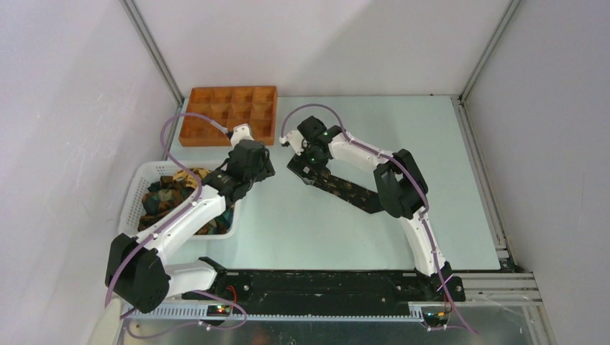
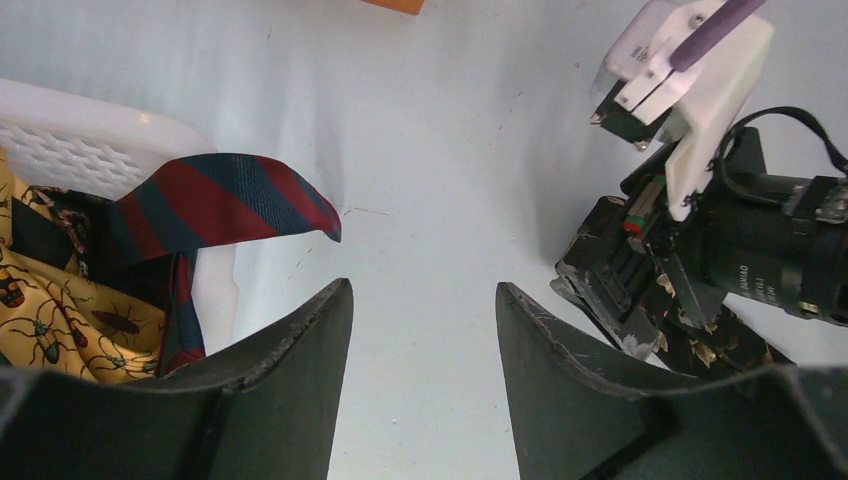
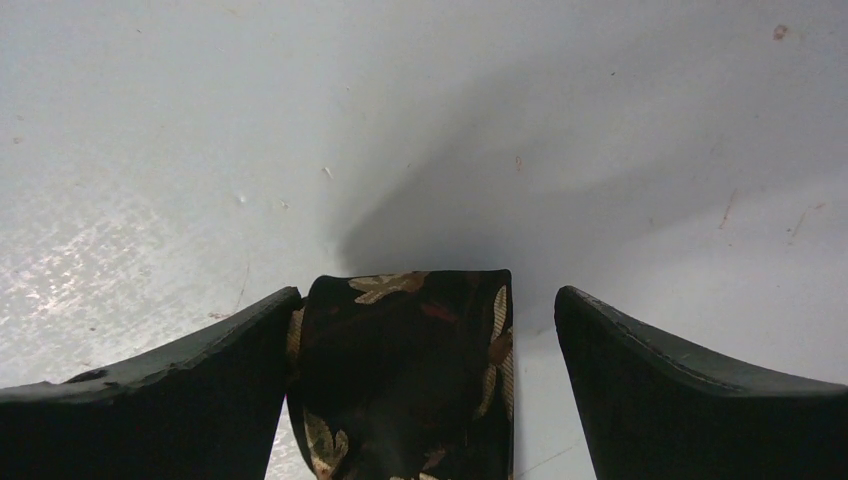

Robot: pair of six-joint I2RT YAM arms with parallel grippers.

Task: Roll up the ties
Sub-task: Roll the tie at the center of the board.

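Right gripper [image 3: 425, 300]: jaws wide apart, set low over the table [image 3: 600, 120], straddling the blunt end of the leafy tie [image 3: 400, 390]. The cloth lies flat between the fingers. It sits against one finger [image 3: 200, 370], with bare table showing before the other. Nothing is clamped.

Top view: the leafy tie is laid out mid-table as a straight dark strip. It runs from the right gripper diagonally back toward the near right, and its other end goes under the right arm's elbow.

Left gripper [image 2: 422, 290]: jaws apart, nothing between them, above bare table. It faces the right gripper, with the basket [image 2: 100, 130] just beside it.

The basket is white mesh and sits at the table's left, holding a heap of ties. A striped tie [image 2: 220, 200], red and dark, hangs over its rim with the tip out above the table. A yellow beetle-print tie [image 2: 40, 310] lies inside.

An orange tray [image 1: 230, 108] with open compartments sits at the far edge, beyond the left arm.
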